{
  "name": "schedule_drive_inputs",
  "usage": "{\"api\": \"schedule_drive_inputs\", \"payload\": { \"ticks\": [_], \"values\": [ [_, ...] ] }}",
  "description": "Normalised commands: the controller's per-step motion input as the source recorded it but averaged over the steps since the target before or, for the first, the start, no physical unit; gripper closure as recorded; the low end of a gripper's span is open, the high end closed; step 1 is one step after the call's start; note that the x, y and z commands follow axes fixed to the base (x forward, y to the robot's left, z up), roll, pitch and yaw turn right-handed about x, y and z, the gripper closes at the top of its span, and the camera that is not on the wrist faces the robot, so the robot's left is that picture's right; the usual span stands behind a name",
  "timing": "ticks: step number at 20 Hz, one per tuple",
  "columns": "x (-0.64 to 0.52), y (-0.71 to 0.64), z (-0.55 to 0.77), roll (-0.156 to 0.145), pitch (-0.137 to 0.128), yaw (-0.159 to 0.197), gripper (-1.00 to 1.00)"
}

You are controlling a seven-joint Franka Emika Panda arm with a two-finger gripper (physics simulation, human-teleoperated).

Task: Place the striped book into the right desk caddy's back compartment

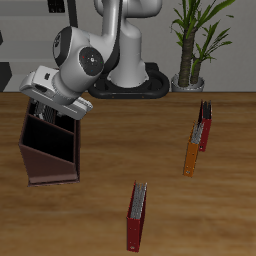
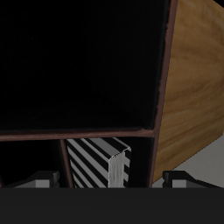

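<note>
Striped book [image 2: 92,162] between pincer [image 2: 112,180] fingers, over caddy [image 2: 188,96]

The right desk caddy [image 2: 166,79] fills the frame, its dark compartments split by thin reddish dividers; the striped book [image 2: 96,162] stands in one compartment, black-and-white cover and page edges showing; the gripper's fingertips [image 2: 179,178] sit apart, one on each side of it, not touching it.

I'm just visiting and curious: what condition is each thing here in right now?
gripper: above the right desk caddy, open
striped book: inside a caddy compartment, upright
right desk caddy: open-topped, standing on the table
red book: upright on the table
orange book: upright, beside a dark red book
</note>
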Motion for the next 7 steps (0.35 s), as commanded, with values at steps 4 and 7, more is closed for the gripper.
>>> {"api": "schedule_drive_inputs", "payload": {
  "ticks": [4, 7],
  "values": [
    [-0.01, 0.09, 0.10, 0.010, -0.022, 0.007, -1.00],
    [-0.08, 0.22, 0.22, 0.049, -0.042, 0.009, -1.00]
  ]
}}
